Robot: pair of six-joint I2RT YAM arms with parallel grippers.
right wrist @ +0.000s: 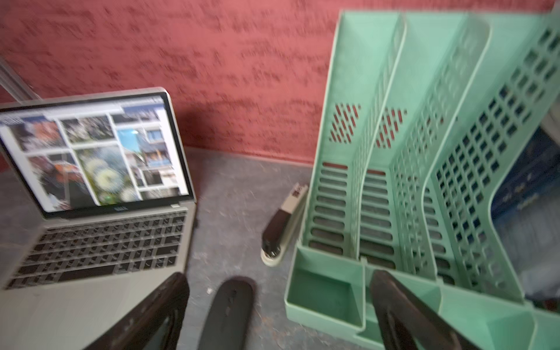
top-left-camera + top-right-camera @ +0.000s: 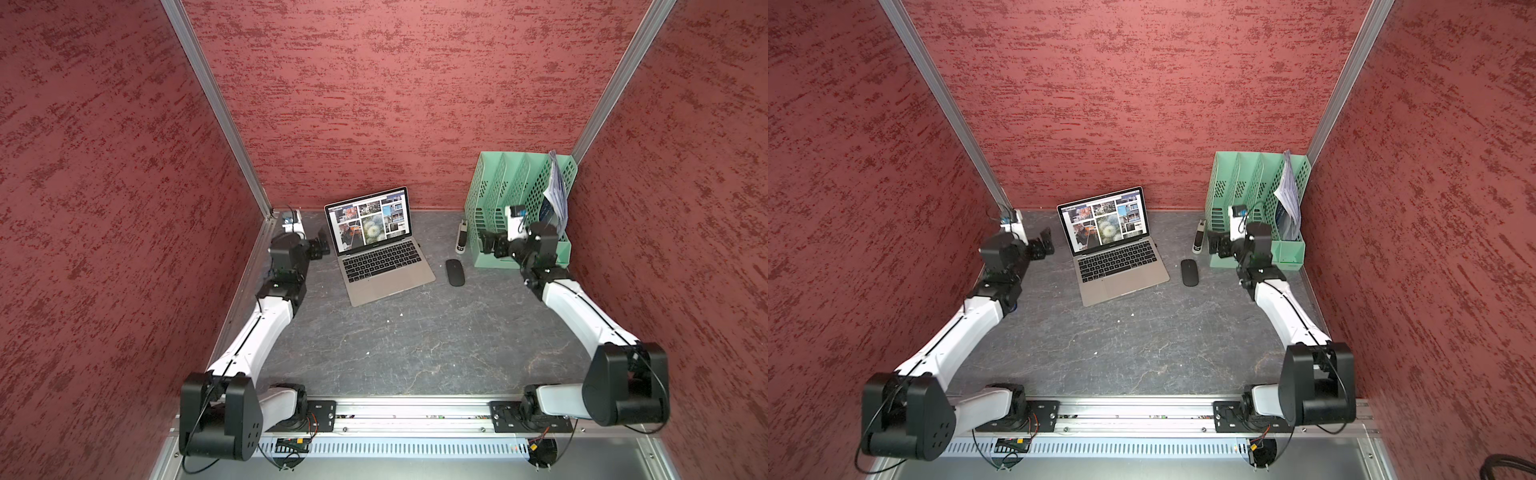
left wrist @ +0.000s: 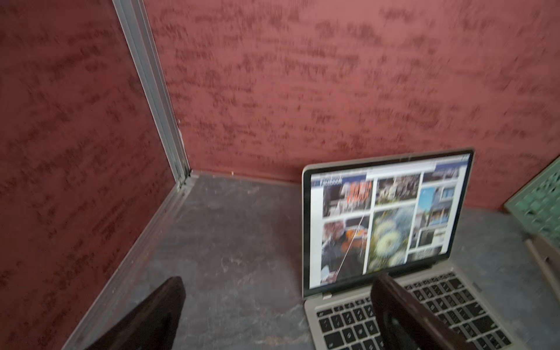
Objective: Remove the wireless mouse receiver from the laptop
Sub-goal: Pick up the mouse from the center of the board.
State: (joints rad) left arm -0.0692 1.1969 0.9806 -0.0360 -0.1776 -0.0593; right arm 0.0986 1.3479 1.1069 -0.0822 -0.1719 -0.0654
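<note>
At the far left of the grey table (image 2: 415,340), the left gripper (image 2: 321,245) is held just beside the laptop's left edge, level with the hinge. Its 2 fingers (image 3: 157,318) are spread wide apart and nothing is held between them. In the left wrist view, 1 finger is seen in front of the keyboard, the other over bare table.

The laptop (image 2: 390,278) is set open and slightly askew near the back wall, and a grid of photos is shown on its screen (image 2: 1104,224). The wireless mouse receiver (image 1: 195,223) is made out only as a tiny dark stub at the laptop's right edge, close to the hinge. It is blurred in the right wrist view and too small to be told in both top views.

A flat black mouse (image 2: 455,272) is laid just right of the laptop, apart from it. Behind it, a dark-and-pale stick-shaped gadget (image 2: 461,237) is leaned against the green file organizer (image 2: 494,187).

The right gripper (image 2: 490,243) is held in front of the organizer's low front tray, beyond the mouse. Its fingers (image 1: 403,312) are likewise parted wide and empty. Papers (image 2: 557,187) are stood in the organizer's rightmost compartment.
</note>
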